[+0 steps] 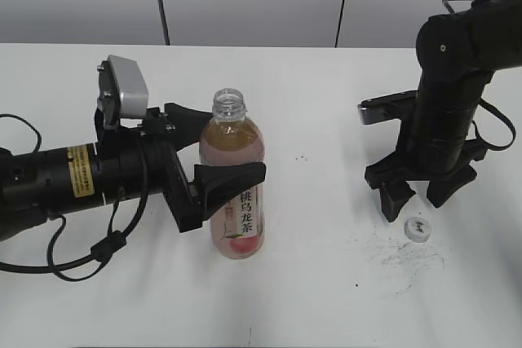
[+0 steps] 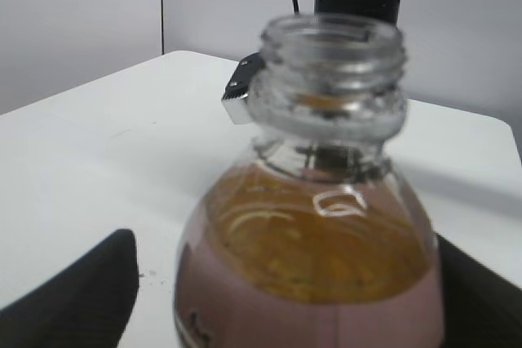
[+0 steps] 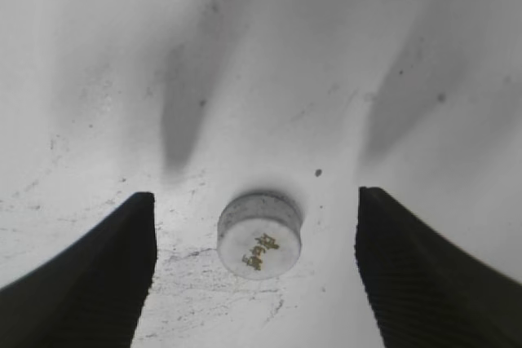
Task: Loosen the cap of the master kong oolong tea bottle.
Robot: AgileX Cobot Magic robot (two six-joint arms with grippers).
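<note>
Item: small round light-grey ribbed plastic cap (image 1: 418, 228), lying flat on the white worktop (image 1: 326, 283) directly below the right gripper (image 1: 422, 195), between its wide-open jaws, untouched. Item: slim clear plastic bottle of amber tea with pink label (image 1: 235, 193), upright, mouth uncapped, flanked by the open left gripper (image 1: 214, 148), jaws apparently clear.
</note>
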